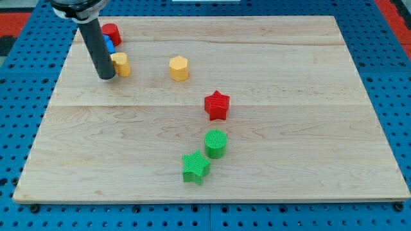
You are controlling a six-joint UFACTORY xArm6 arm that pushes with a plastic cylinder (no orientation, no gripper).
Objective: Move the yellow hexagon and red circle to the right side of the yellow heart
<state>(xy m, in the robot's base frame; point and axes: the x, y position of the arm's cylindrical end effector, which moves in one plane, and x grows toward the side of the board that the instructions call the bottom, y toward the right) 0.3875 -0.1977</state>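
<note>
My tip [106, 77] rested on the wooden board [289, 128] in its far left part. It was a plain rod with nothing to open or shut, and it gripped nothing. The rod rose from there toward the view's top, where the arm's dark mount cut across the edge.

Just right of the tip sat a yellow block [121, 64], touching the rod or very nearly so; its shape was partly hidden, and I could not tell for sure that it was the heart. Behind the rod, a blue block [109, 45] showed only as a sliver, its shape unclear. Beyond that, at the far left corner, stood the red circle [112, 33], partly covered by the rod on its left side.

The yellow hexagon [179, 68] lay to the right of the yellow block, apart from it and on about the same line across the board. It touched nothing.

Nearer the middle of the board sat a red star [217, 105], alone. Nearer still, a green circle [216, 143] stood just beside a green star [195, 167], the two close enough to seem touching, the star on the near left of the circle.

The board lay on a blue pegboard surface [392, 77] that showed around every side.
</note>
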